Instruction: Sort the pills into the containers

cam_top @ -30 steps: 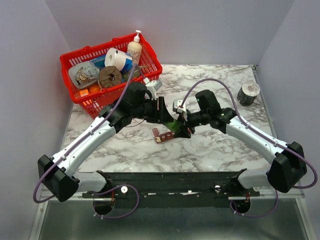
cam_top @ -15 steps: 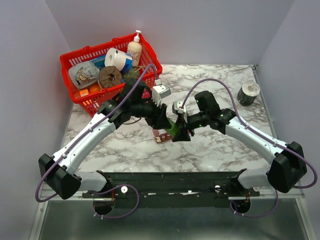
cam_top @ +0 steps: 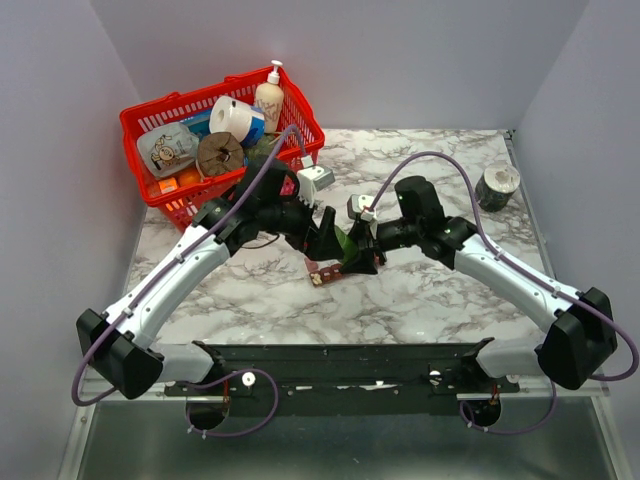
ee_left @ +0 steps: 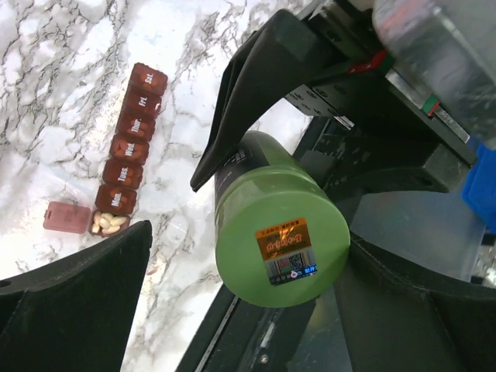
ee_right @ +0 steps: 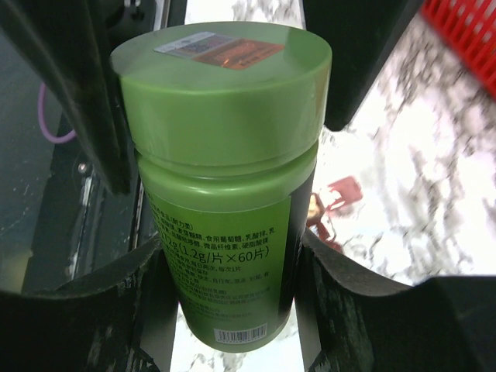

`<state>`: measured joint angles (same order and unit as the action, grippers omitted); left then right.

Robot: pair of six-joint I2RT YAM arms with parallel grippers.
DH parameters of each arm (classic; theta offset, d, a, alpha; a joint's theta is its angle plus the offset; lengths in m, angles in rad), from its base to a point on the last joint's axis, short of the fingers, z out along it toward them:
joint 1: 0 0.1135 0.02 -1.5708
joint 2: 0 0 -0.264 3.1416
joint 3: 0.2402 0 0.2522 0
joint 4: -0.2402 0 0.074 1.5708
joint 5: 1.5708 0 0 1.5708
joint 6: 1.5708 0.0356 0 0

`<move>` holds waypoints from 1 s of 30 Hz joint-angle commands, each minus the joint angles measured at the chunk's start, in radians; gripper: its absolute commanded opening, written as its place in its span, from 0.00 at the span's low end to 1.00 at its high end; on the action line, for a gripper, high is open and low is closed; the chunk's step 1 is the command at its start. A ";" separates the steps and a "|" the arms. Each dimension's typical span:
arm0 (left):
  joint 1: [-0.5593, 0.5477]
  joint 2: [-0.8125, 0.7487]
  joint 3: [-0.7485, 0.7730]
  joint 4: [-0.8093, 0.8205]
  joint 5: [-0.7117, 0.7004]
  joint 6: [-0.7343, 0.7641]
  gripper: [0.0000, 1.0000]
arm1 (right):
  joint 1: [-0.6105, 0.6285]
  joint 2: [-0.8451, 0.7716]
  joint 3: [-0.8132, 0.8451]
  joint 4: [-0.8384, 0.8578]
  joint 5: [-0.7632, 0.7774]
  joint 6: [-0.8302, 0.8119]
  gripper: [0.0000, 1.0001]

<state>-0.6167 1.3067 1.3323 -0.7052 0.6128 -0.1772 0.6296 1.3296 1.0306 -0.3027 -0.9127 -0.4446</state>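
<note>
Currently the right gripper point(ee_right: 232, 271) has its fingers point(ee_right: 85, 306) clamped on the lower body of a green bottle point(ee_right: 225, 155), one finger on each side. The cap point(ee_left: 256, 198) faces the left wrist camera and has an orange label point(ee_left: 285, 248) on top. The left gripper point(ee_left: 248, 244) has its jaws wide apart, one finger point(ee_left: 81, 294) on either side of the cap with a clear gap, holding nothing.

The containers point(ee_left: 128, 159) lie beside the bottle on the marble table point(ee_left: 46, 77): a red-brown strip of day-marked compartments. The end compartment near the left finger is open, with its lid point(ee_left: 67, 216) swung out and pale pills point(ee_left: 108, 223) inside. The other lids are down.

Top view: both arms meet mid-table over the strip. A red basket point(cam_top: 160, 103) sits far left and a roll point(cam_top: 497, 185) far right, well apart.
</note>
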 commanded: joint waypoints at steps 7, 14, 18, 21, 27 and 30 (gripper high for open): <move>0.061 -0.147 -0.065 0.091 -0.044 -0.182 0.99 | 0.005 -0.032 0.034 0.088 -0.042 -0.002 0.00; 0.092 -0.261 -0.143 0.168 -0.113 -0.347 0.99 | 0.004 -0.024 0.037 0.080 -0.022 -0.003 0.00; 0.089 -0.261 -0.159 0.209 -0.090 -0.471 0.99 | 0.004 -0.017 0.040 0.082 -0.017 -0.002 0.01; 0.084 -0.267 -0.159 0.243 -0.084 -0.530 0.99 | 0.004 -0.010 0.040 0.082 -0.014 0.001 0.01; 0.035 -0.155 -0.035 0.064 -0.196 -0.505 0.92 | 0.004 0.002 0.043 0.082 -0.009 0.006 0.01; 0.018 -0.113 0.010 0.007 -0.237 -0.484 0.85 | 0.004 0.002 0.045 0.080 -0.002 0.006 0.01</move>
<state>-0.5739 1.1374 1.2751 -0.5758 0.4679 -0.6590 0.6292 1.3281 1.0412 -0.2558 -0.9207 -0.4423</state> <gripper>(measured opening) 0.887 0.594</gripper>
